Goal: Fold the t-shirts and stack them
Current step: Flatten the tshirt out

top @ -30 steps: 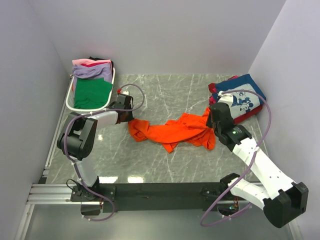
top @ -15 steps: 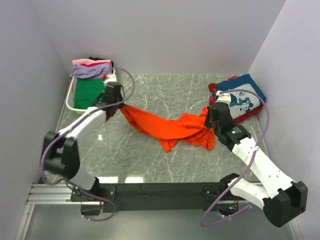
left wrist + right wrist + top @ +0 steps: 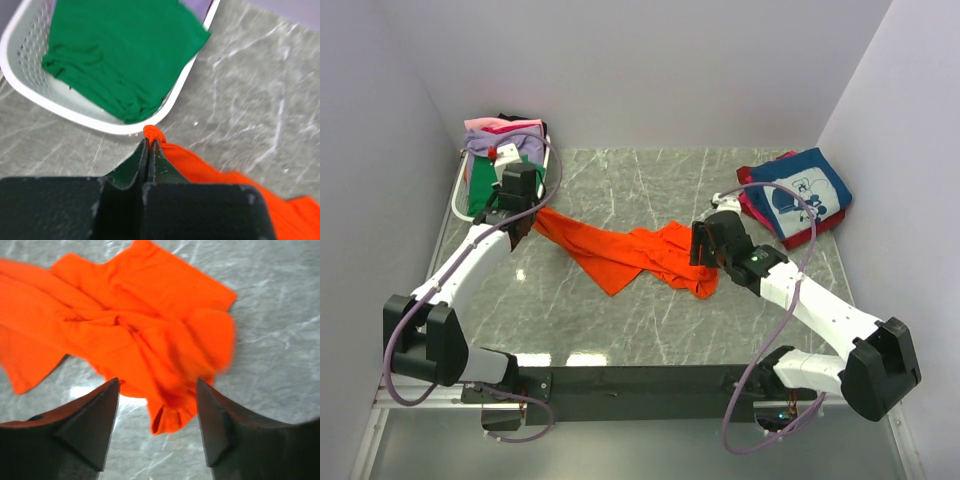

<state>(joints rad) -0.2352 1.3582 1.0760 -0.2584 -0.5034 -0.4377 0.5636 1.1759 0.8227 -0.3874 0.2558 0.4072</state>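
The bright orange t-shirt (image 3: 620, 250) lies stretched and crumpled across the middle of the marble table. My left gripper (image 3: 527, 213) is shut on its far-left corner, just beside the basket; in the left wrist view the jaws (image 3: 150, 142) pinch a small orange bunch (image 3: 155, 134). My right gripper (image 3: 698, 248) hovers open over the shirt's right end, and in the right wrist view (image 3: 157, 382) the loose orange cloth (image 3: 125, 315) lies below, between the fingers without touching them. A navy blue t-shirt with white cartoon print (image 3: 800, 195) lies folded at the back right on a red one (image 3: 755, 205).
A white slatted basket (image 3: 460, 195) stands at the back left holding a green t-shirt (image 3: 480, 185), with lavender (image 3: 500, 145) and pink (image 3: 495, 125) ones above it. Its rim (image 3: 65, 107) sits right in front of my left fingers. Walls close in on three sides.
My left gripper has dragged the orange shirt's corner back and left toward the basket. My right gripper has opened, let go of the shirt and shifted left.
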